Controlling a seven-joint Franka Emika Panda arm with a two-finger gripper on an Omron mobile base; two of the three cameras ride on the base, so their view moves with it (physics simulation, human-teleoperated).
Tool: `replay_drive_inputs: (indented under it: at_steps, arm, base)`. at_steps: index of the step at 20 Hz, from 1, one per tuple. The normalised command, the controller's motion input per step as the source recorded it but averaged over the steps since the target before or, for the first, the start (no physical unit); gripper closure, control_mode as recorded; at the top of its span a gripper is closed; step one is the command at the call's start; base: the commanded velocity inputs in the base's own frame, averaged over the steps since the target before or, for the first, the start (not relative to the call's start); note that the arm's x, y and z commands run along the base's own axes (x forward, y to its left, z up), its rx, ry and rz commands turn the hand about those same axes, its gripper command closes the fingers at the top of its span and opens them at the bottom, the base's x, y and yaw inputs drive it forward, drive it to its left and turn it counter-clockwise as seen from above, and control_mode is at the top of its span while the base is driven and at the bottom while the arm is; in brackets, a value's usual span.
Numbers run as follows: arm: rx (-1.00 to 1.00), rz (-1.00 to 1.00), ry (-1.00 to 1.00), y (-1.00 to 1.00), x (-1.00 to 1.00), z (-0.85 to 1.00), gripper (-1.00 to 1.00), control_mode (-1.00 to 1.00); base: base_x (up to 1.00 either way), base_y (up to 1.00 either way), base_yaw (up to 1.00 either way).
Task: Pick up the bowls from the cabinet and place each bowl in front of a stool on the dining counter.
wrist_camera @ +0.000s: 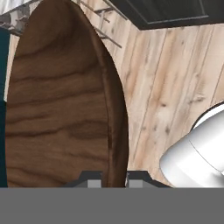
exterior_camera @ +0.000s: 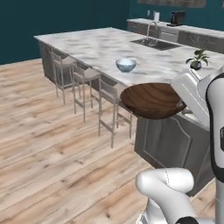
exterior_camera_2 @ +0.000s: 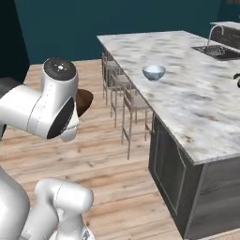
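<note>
Now the wooden bowl (exterior_camera: pixel 151 100) hangs in the air off the near end of the dining counter (exterior_camera: pixel 100 46), above the wood floor (exterior_camera: pixel 39 131) and just beside the nearest stool (exterior_camera: pixel 111 98). In the hand view the gripper (wrist_camera: pixel 114 178) is pinched on the bowl's rim, one finger tip (wrist_camera: pixel 91 179) inside the brown bowl (wrist_camera: pixel 61 105) and the other outside it, so the bowl stands on edge before the camera. From the right base view only a dark sliver of the bowl (exterior_camera_2: pixel 84 101) peeks out behind the arm's white joint. The white bowl (exterior_camera: pixel 126 64) sits upright on the counter near its stool-side edge, in front of the nearest stool. Three stools line that side. Farther back lies the inset sink (exterior_camera: pixel 155 43), and a small potted plant (exterior_camera: pixel 197 59) stands by the counter's right edge.
</note>
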Motion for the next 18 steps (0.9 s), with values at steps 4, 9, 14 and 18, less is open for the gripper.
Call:
replay_drive_inputs:
  at_steps: [4,9,14,18]
  arm:
    - [0.00,0.00,0.00,0.00,0.00,0.00,1.00,1.00]
    - [0.00,0.00,0.00,0.00,0.00,0.00,1.00,1.00]
    - [0.00,0.00,0.00,0.00,0.00,0.00,1.00,1.00]
    - [0.00,0.00,0.00,0.00,0.00,0.00,1.00,1.00]
  base:
    - [0.70,0.97,-0.61]
    - [0.69,0.97,-0.61]
    - [0.65,0.99,-0.59]
    - [0.44,1.00,-0.56]
